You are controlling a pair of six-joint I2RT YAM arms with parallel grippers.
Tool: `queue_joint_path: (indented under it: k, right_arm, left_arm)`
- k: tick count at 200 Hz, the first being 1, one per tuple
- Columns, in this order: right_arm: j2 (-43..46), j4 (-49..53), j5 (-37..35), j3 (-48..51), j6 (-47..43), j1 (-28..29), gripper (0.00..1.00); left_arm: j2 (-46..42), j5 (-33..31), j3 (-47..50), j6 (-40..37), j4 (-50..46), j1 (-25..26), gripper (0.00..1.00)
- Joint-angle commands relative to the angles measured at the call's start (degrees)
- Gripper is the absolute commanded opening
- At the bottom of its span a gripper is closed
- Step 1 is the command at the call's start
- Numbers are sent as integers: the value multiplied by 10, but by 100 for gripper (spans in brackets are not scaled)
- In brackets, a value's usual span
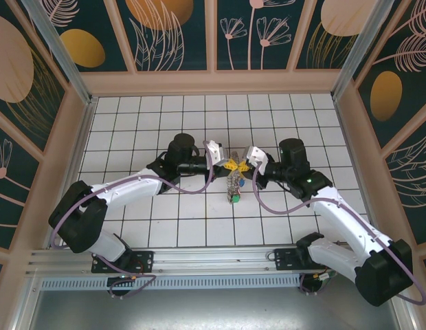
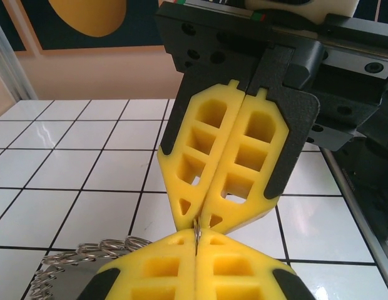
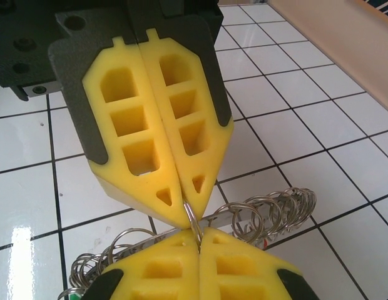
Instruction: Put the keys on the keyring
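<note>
Left gripper [image 1: 228, 165] and right gripper [image 1: 243, 167] meet tip to tip in top view, both clenched on the keyring [image 1: 235, 177], keys [image 1: 236, 195] bunched just below. Left wrist: both yellow finger pairs pressed together, thin ring wire [image 2: 197, 230] nipped between. Right wrist: same pinch, small rings [image 3: 275, 212] bunched beside the tips.

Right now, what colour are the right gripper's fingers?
Yellow fingers, clearest in the left wrist view.
</note>
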State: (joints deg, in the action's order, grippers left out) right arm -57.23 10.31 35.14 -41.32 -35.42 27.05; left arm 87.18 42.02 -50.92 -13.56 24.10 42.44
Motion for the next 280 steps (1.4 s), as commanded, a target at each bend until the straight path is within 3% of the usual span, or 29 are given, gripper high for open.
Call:
queue_joint_path:
  k: [1, 51, 104, 148, 169, 200, 229, 280]
  right_arm:
    - [9, -36, 21, 10, 8, 2, 1]
    - [13, -47, 24, 20, 13, 2, 5]
    - [18, -47, 25, 24, 11, 1, 16]
    - [19, -63, 33, 29, 15, 1, 17]
    - [20, -81, 44, 34, 22, 1, 14]
    - [20, -84, 53, 31, 25, -2, 0]
    - [23, -72, 44, 23, 25, -3, 0]
    - [6, -14, 16, -12, 9, -2, 0]
  left_arm:
    - [-18, 33, 2, 24, 69, 3, 0]
    - [-20, 35, 5, 28, 80, 3, 0]
    - [-25, 35, 17, 36, 95, 4, 0]
    - [-27, 42, 21, 43, 110, 3, 0]
    - [-27, 49, 24, 48, 120, 3, 0]
    - [-27, 47, 25, 50, 122, 4, 0]
    - [-27, 32, 16, 28, 81, 3, 4]
    - [-15, -7, -45, -81, -114, 3, 16]
